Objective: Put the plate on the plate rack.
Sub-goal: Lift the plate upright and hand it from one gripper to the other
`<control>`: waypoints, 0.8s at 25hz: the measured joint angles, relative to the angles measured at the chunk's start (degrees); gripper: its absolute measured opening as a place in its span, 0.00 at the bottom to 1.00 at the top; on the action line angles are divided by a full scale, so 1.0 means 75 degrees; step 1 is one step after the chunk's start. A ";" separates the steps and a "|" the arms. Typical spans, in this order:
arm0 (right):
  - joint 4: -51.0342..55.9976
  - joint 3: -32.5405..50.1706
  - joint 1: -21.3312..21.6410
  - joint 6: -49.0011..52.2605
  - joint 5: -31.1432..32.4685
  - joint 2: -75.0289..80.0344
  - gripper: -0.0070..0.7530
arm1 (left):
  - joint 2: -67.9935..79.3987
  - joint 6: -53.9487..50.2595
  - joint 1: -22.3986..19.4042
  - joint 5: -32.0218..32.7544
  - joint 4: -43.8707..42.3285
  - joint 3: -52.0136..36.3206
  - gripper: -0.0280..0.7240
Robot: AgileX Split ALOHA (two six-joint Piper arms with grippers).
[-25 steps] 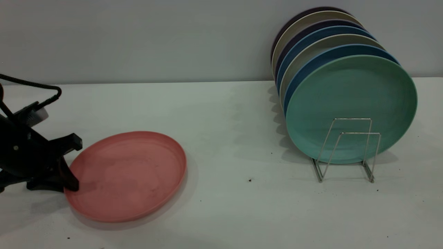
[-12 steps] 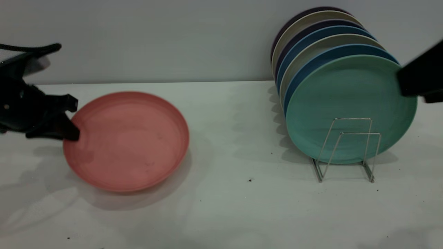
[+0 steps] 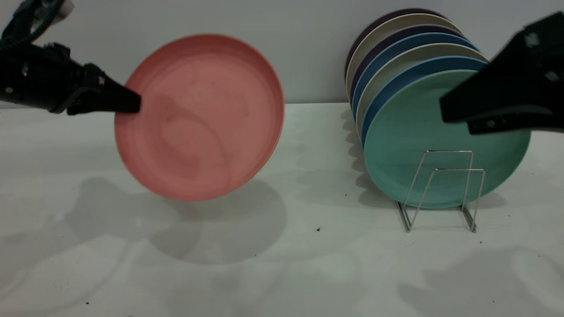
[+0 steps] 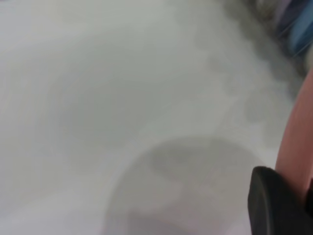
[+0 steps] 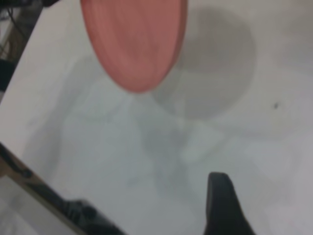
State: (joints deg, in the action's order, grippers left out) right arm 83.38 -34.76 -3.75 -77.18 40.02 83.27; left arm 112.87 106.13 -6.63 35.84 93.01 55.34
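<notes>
One plate airborne, seven racked

One second has carried the round salmon-pink matte plastic plate (image 3: 199, 116) from lying flat on the pale bench (image 3: 282, 264) to hanging well above it, tilted nearly upright with its face toward the exterior camera. The left gripper (image 3: 132, 102) has risen with it, its jaws clamped on the plate's left rim. The right gripper (image 3: 445, 112), absent a second ago, has swung in before the stacked plates; its jaws are parted. I judge the lift done and the carry to the rack, possibly with a handover, to be the step now in hand.

Counted in the exterior view: one pink plate in the air and seven plates standing on edge in the thin silver wire plate rack (image 3: 443, 189). The frontmost is a mint-green plate (image 3: 418, 145); behind it, blue, pale and dark rims alternate. Two squared wire loops stand bare in front of the green plate, so the free slot seems to be there. Two grippers, one rack.

From the left wrist view, one black finger (image 4: 274, 200) presses against the plate's pink edge (image 4: 298, 142), with the plate's shadow on the bench beyond.

From the right wrist view, the pink plate (image 5: 134, 41) hangs clear above its shadow, and one black finger (image 5: 222, 205) juts into view, well apart from it.
</notes>
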 joint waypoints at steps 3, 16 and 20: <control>0.0402 -0.0357 0.0000 -0.0508 0.0018 0.0480 0.61 | 0.0000 -0.0050 0.0000 0.0406 -0.0025 0.0000 0.06; 0.1298 -0.0997 -0.0037 -0.1588 0.0878 0.1854 0.61 | 0.0000 -0.0557 0.0837 0.0167 0.0192 0.0000 0.06; 0.1419 -0.1013 -0.0113 -0.1748 0.0927 0.1982 0.61 | 0.0000 -0.0557 0.1391 -0.0174 0.0573 0.0000 0.06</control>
State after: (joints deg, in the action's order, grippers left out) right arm 94.03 -42.36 -4.59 -90.29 46.97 98.14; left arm 112.87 101.95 3.81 34.53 97.31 55.34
